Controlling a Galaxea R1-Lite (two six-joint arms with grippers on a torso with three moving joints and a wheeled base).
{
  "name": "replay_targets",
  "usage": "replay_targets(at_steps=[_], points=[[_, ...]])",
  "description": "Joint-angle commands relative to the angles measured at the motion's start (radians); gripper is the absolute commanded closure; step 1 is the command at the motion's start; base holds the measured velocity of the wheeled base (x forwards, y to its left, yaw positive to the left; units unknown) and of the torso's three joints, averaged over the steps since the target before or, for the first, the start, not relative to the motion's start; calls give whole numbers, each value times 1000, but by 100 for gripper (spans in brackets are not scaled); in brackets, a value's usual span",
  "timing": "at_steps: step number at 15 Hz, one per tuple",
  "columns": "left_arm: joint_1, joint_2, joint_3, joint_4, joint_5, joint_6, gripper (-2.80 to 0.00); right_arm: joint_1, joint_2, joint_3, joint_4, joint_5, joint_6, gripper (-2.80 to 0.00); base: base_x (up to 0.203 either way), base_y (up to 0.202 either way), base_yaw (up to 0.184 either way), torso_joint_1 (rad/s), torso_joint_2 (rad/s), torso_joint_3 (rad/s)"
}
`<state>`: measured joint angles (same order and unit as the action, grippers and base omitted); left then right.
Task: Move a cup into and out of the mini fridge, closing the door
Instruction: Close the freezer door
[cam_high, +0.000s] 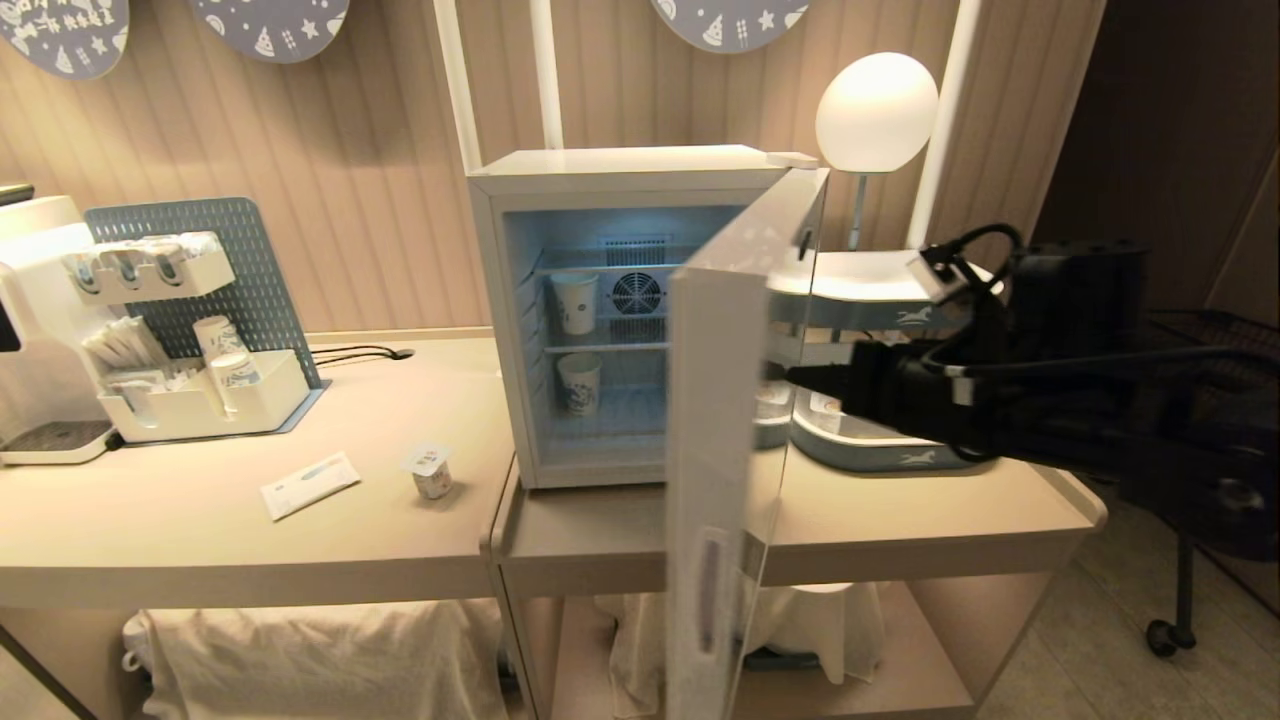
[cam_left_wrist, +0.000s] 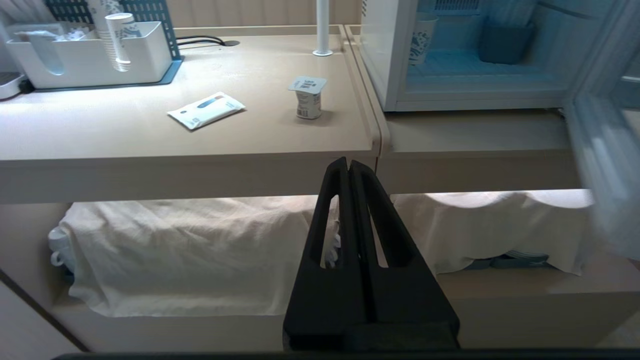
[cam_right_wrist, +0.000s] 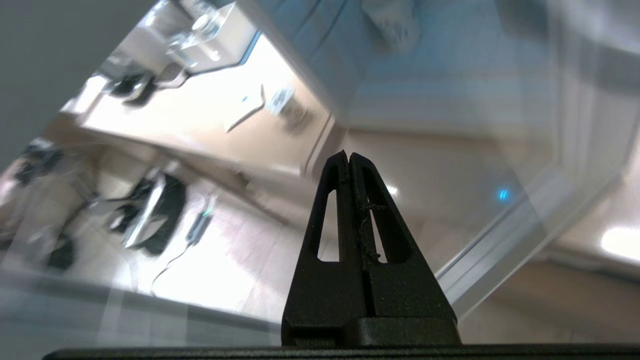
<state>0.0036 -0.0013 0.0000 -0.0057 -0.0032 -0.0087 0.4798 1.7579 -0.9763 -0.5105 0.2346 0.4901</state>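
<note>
Right gripper (cam_high: 800, 378) closed, empty, behind the open door (cam_high: 715, 480).
Cup (cam_high: 430, 473) sits on counter, left of fridge (cam_high: 620, 190).

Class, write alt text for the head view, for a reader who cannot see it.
A white mini fridge stands on a beige counter with its glass door swung open, and the robot's right pincer, shut, reaches in behind that door. Two patterned paper cups sit on the fridge shelves; the small white cup stands on the counter to the left.
</note>
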Motion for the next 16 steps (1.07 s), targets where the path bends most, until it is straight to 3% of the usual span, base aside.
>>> replay_targets(at_steps=[1,6,8,13,16], points=[[1,1,2,0,0,0,0,66,180,-160,22,-108,-9,0,0,0,0,0,0,0],[1,1,2,0,0,0,0,123,436,-736,321,-288,-137,0,0,0,0,0,0,0],[1,1,2,0,0,0,0,147,539,-896,441,-392,-193,0,0,0,0,0,0,0],[0,1,2,-1,0,0,0,164,475,-832,481,-448,-207,0,0,0,0,0,0,0],[1,1,2,0,0,0,0,163,329,-676,446,-484,-205,0,0,0,0,0,0,0]])
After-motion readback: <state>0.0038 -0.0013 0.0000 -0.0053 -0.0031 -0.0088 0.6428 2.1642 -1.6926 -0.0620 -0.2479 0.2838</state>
